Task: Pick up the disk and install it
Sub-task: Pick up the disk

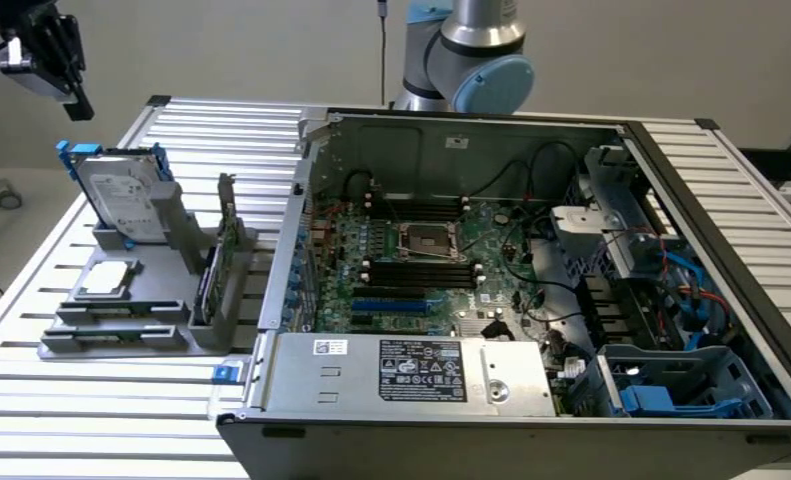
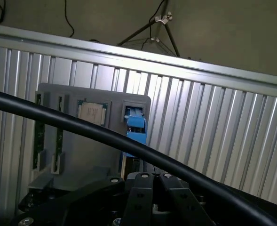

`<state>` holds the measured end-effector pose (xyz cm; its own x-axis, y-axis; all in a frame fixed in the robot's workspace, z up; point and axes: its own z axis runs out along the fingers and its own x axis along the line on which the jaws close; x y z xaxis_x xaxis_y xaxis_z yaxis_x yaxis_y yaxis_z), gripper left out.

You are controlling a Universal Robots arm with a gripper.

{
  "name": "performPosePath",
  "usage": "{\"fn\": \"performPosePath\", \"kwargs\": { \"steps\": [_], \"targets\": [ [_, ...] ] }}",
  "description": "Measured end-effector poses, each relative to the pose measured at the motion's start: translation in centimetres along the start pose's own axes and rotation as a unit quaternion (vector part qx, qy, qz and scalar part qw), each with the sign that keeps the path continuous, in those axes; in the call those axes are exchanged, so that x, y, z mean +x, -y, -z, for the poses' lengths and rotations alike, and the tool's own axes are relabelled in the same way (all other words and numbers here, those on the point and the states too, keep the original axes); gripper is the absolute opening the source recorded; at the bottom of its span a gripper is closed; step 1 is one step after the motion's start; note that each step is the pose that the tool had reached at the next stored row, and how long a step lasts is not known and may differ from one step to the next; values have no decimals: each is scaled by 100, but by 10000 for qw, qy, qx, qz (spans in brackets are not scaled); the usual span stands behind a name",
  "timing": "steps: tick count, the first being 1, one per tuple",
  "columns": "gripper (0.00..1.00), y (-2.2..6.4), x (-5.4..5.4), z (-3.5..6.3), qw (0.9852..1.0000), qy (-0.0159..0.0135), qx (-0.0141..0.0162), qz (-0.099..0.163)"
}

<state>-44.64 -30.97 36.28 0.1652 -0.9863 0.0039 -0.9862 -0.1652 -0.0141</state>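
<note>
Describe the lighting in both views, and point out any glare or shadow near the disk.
Exterior view: soft, even light; the disk upright in its grey holder shows no glare, while the computer case is shadowed in its deep bays. Wrist view: a bright glare band runs along the table rail; the gripper and black cable read as dark shapes.

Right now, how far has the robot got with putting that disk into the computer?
Nothing looks done yet: the disk stands upright in its grey holder on the exterior view's left, outside the open computer case. In hand: nothing; the gripper hangs above the holder, shut and empty. Left: the whole job, both lifting the disk and installing it.
</note>
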Motion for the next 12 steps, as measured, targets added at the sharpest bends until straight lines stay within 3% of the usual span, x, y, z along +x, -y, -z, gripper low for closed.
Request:
{"fn": "performPosePath", "kwargs": {
  "steps": [7,10,12],
  "targets": [
    [12,-18,37,0,10000,0,0,-1],
    [30,-21,48,0,10000,0,0,-2],
    [36,-23,58,-3,10000,0,0,-18]
  ]
}}
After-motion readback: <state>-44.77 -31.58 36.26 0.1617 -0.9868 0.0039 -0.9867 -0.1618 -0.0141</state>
